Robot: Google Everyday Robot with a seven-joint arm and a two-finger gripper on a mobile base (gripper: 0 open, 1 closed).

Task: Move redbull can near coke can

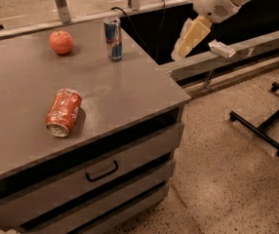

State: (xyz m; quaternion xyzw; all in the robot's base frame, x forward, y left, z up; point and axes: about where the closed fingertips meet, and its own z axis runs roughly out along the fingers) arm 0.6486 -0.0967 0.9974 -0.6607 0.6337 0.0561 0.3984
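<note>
The gripper (190, 35) hangs at the upper right of the frame, off the table's (129, 96) edge; it is fully open. The redbull can (113, 39) stands upright to its left, upper middle. The coke can (64, 112) lies on its side, lower left.

I see a round red apple (61, 42) on the far left part of the grey bench (129, 91). Under the bench are drawers (129, 152), and one has a dark handle (102, 171). A black cable (135, 30) hangs past the far edge. A black stand (259, 133) sits on the speckled floor (217, 189) at the right. My claw (190, 37) hangs in the air past the bench's far right corner.
</note>
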